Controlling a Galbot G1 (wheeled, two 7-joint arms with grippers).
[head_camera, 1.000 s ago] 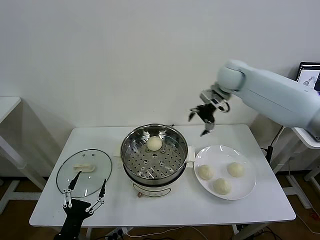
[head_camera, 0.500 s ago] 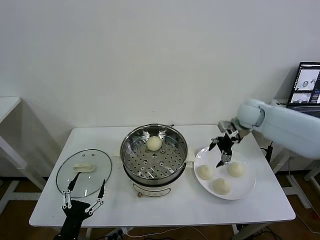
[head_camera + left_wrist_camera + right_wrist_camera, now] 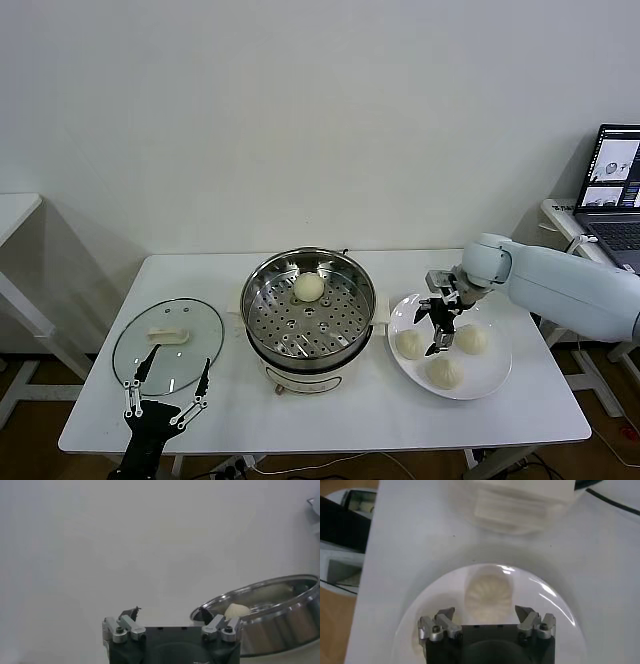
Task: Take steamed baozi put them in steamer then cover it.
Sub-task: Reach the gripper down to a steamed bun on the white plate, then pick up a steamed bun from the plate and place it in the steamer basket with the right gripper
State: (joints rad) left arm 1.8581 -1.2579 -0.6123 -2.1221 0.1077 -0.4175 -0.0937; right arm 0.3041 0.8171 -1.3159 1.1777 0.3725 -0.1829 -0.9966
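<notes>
Three buns (image 3: 443,351) lie on the white plate (image 3: 490,378) at the right side of the table (image 3: 330,415), and a fourth bun (image 3: 309,287) sits on the perforated tray inside the steamer (image 3: 309,310), toward its 12 o'clock edge. On the plate the buns sit at about 9, 3 and 6 o'clock, close together but apart from one another.

The right gripper (image 3: 439,325) hangs over the plate's 10 o'clock part, just above the gap between the 9 o'clock bun and the 3 o'clock bun. Its fingers are spread wide and hold nothing. In the right wrist view a pleated bun (image 3: 489,595) lies on the plate directly ahead of the right gripper (image 3: 485,622), between the two open fingers and not touched by them.

The lid (image 3: 168,343), clear glass with a cream bar handle, lies flat on the table at the steamer's 9 o'clock side, apart from it. The left gripper (image 3: 168,386) is parked high above the table's front edge, its open fingers reaching over the lid's 6 o'clock rim and holding nothing. The left wrist view shows the left gripper (image 3: 170,618) open, with the steamer's steel rim (image 3: 260,592) and the bun (image 3: 236,611) inside it beyond.
</notes>
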